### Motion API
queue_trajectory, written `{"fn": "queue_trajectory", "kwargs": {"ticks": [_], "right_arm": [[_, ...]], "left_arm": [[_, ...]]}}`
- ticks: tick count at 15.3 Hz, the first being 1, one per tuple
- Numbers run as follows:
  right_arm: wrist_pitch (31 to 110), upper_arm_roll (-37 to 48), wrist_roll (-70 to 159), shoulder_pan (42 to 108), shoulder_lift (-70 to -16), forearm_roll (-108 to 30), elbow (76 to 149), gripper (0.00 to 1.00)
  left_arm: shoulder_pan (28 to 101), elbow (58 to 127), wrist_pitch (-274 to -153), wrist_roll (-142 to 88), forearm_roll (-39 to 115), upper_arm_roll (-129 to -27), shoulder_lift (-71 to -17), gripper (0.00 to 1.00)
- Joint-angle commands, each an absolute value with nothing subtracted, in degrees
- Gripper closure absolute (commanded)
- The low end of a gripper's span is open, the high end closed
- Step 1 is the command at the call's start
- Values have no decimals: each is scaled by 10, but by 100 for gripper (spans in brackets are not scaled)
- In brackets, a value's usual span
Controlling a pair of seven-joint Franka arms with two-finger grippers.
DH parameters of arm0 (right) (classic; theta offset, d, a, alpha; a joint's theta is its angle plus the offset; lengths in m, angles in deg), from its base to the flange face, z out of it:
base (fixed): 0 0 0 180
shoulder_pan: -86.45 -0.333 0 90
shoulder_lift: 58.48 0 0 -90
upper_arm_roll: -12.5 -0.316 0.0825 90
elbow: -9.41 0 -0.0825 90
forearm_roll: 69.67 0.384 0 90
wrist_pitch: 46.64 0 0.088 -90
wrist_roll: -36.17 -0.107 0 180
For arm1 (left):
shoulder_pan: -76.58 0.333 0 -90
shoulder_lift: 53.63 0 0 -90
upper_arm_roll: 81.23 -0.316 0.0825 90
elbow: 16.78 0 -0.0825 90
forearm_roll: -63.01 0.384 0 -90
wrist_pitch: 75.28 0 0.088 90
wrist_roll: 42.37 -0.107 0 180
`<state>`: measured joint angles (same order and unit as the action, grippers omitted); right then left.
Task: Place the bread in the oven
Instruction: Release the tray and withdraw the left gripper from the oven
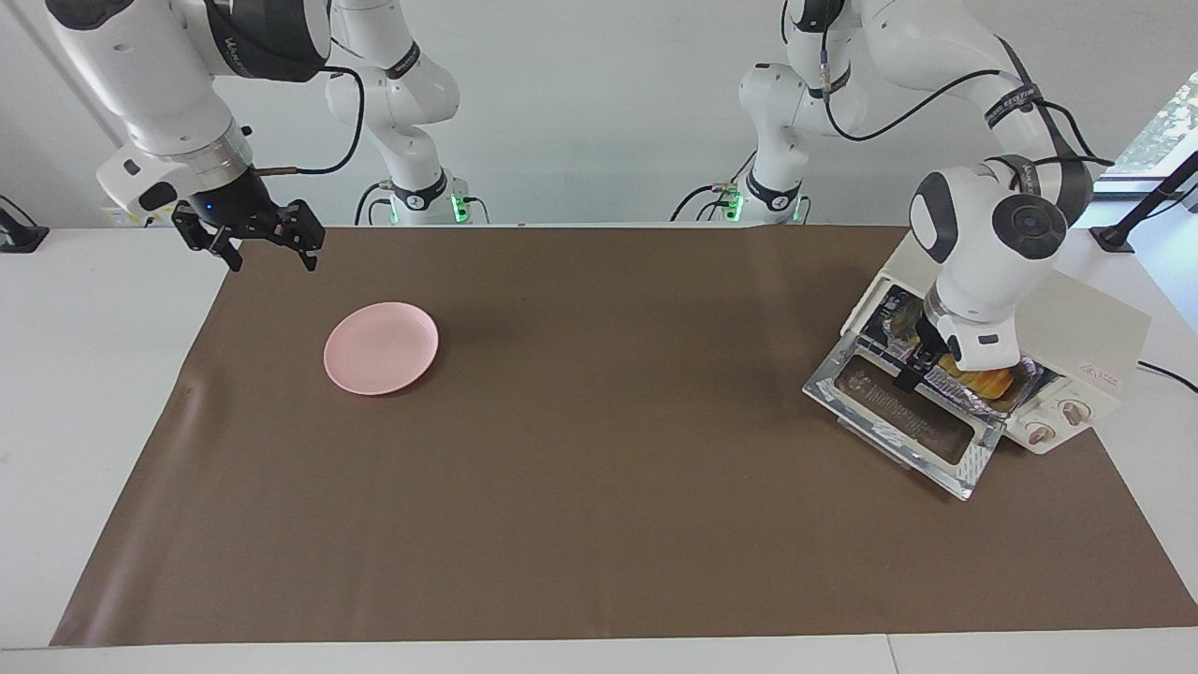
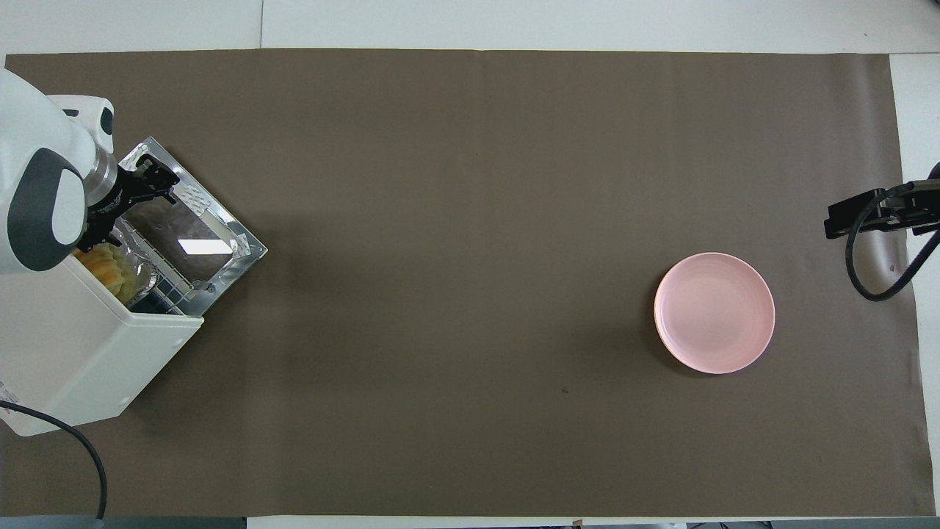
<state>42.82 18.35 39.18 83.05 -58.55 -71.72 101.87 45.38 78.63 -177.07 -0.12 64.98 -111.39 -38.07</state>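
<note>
A white table (image 1: 56,393) carries a brown mat (image 1: 599,487) that covers most of its top. At the left arm's end of the mat stands the cream-white toaster oven (image 1: 1090,342), its glass door (image 1: 903,426) dropped flat in front of it. A round pink plate (image 1: 381,347) lies toward the right arm's end, well apart from the oven.

The bread (image 1: 985,382) (only its yellow-orange end shows past the arm) sits on a silver foil tray (image 1: 997,401) on the wire rack (image 2: 163,281) in the oven's mouth.

The left gripper (image 1: 910,377) hangs over the door's hinge edge just in front of the oven's opening, beside the bread, its fingers spread and holding nothing. The right gripper (image 1: 270,251) waits in the air over the mat's short edge at the right arm's end, near the plate, with its fingers apart and nothing between them
</note>
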Motion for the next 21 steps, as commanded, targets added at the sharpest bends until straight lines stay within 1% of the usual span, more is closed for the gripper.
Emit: {"fn": "queue_trajectory", "kwargs": {"ticks": [1,4,5,8,10,12,13,15,16,18,20,21], "right_arm": [[420,184,408,835,-593,-706,1023,0],[420,184,408,835,-593,-706,1023,0],[420,184,408,835,-593,-706,1023,0],[420,184,408,835,-593,-706,1023,0],[420,184,408,835,-593,-706,1023,0],[420,184,408,835,-593,-706,1023,0],[420,184,408,835,-593,-706,1023,0],[420,184,408,835,-593,-706,1023,0],[420,184,408,835,-593,-706,1023,0],[420,184,408,835,-593,-706,1023,0],[420,184,408,835,-593,-706,1023,0],[420,184,408,835,-593,-706,1023,0]], "left_arm": [[448,743,-1714,-4,658,-1119,-369,0],[441,702,-1704,-4,660,-1120,-370,0],[441,698,-1695,-14,657,-1121,-384,0],[448,729,-1645,-168,654,-1121,-465,0],[449,731,-1609,-245,654,-1123,-484,0],[451,733,-1562,-302,655,-1124,-516,0],[451,744,-1547,-337,656,-1124,-538,0],[451,793,-1561,-394,662,-1124,-597,0],[455,796,-1560,-409,662,-1126,-607,0],[466,795,-1541,-462,662,-1124,-606,0],[469,795,-1545,-457,659,-1115,-605,0],[589,789,-1572,-451,651,-976,-596,0]]}}
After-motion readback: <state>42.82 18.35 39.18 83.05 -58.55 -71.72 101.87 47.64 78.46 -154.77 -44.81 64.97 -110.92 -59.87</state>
